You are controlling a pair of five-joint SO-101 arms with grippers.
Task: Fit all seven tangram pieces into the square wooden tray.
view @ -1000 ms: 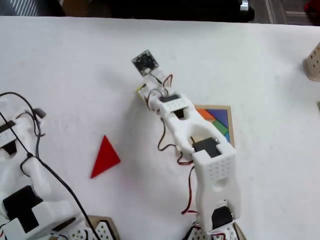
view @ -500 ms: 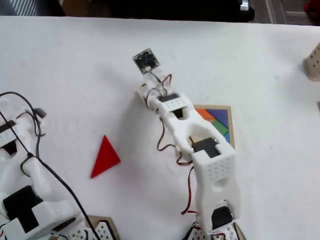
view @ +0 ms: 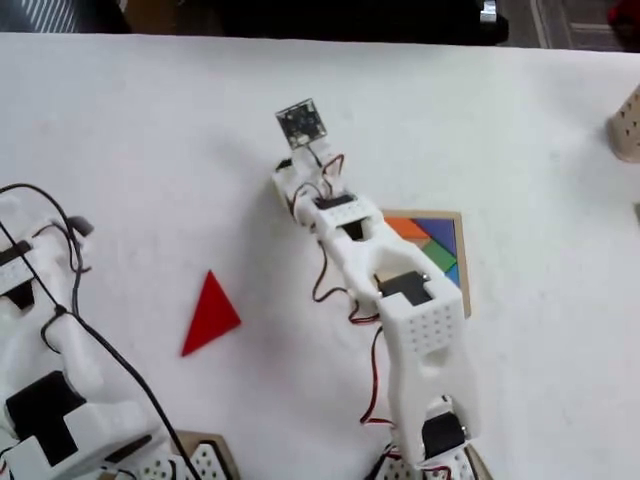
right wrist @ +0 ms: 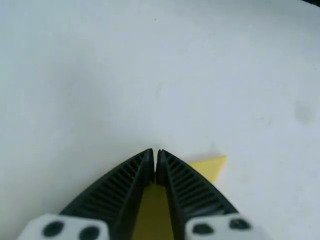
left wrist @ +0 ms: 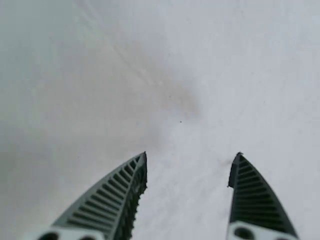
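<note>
Right jaws are gripping a yellow piece (right wrist: 206, 167), closed tight with one corner poking out beside them over the bench (view: 150, 130); whether it is touching the bench, I cannot tell. My right arm (view: 400, 290) is stretching across the left side of the tray (view: 463, 262), where orange, blue and green pieces (view: 432, 245) are sitting. Left jaws are hanging wide apart above the bench. A red triangle (view: 210, 315) is lying flat between my arms, well apart from the tray.
</note>
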